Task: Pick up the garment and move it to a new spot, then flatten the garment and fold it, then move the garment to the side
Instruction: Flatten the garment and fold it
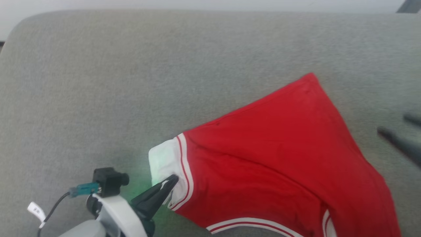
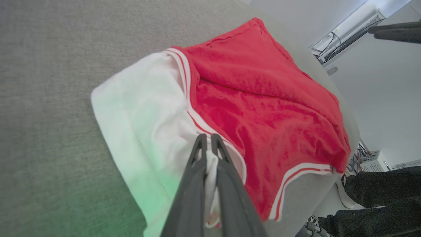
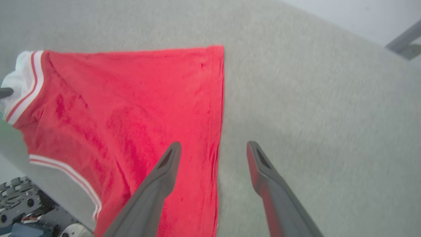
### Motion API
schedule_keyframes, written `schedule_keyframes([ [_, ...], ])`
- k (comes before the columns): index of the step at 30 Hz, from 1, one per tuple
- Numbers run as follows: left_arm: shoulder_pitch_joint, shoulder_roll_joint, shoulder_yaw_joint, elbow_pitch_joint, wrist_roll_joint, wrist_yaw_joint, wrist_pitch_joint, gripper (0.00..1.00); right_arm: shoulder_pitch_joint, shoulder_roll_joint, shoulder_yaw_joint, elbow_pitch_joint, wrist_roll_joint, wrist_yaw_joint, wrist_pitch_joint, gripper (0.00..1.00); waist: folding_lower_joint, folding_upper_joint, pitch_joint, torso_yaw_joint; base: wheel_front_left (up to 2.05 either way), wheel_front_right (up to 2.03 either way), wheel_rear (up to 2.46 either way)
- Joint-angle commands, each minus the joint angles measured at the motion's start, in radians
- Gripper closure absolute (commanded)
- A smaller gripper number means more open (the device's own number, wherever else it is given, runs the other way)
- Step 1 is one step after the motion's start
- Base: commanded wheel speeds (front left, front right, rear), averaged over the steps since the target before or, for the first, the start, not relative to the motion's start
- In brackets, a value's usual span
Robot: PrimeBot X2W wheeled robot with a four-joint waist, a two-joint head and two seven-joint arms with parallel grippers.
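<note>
Surface (image 1: 131, 82): a grey, cloth-covered top with a rounded far corner is seen; the garment is carried on it.

Garment (image 1: 279, 158): the red shirt is spread on the near right part of the surface. It lies mostly flat with a few soft creases, and its near edge runs past the surface's front rim. One straight red edge (image 3: 221, 98) is laid towards the right side.

Sleeve (image 1: 164, 161): the white sleeve end is turned towards the robot's left and bordered by red-and-white striped trim. A green glow is cast on its near part.

Trim (image 1: 250, 222): a second striped band is seen along the garment's near edge.

Left gripper (image 1: 171, 181): it is clenched on the white sleeve end. In the left wrist view a fold of white cloth is pinched between the two dark fingers (image 2: 197, 171).

Right gripper (image 3: 213, 148): the fingers are spread wide and nothing is held between them. In its own wrist view, one finger is seen against the red cloth and the other against the grey surface. In the head view it is blurred, near the right border, just off the garment.
</note>
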Motion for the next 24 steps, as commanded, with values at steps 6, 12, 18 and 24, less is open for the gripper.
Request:
schedule_keyframes([
  [6,-0.077,-0.039,-0.027,0.001,0.012,0.002,0.001,1.0,-0.308,0.023,0.165,0.217,-0.09,0.0,-0.058,0.0,0.0,0.0,0.088,0.074,0.0,0.0,0.0],
  [12,-0.14,-0.074,-0.055,0.011,0.018,0.002,0.001,1.0,-0.527,0.031,0.352,0.449,-0.162,0.0,-0.074,0.0,0.0,0.0,0.166,0.124,0.0,0.0,0.0],
  [18,-0.178,-0.102,-0.069,0.024,0.019,0.002,0.001,1.0,-0.608,0.008,0.517,0.584,-0.147,0.0,-0.054,0.0,0.0,0.0,0.205,0.159,0.0,0.0,0.0],
  [24,-0.18,-0.104,-0.073,0.031,0.01,0.003,0.001,1.0,-0.619,-0.001,0.608,0.634,-0.069,0.0,-0.021,1.0,0.0,0.0,0.204,0.156,0.0,0.0,0.0],
])
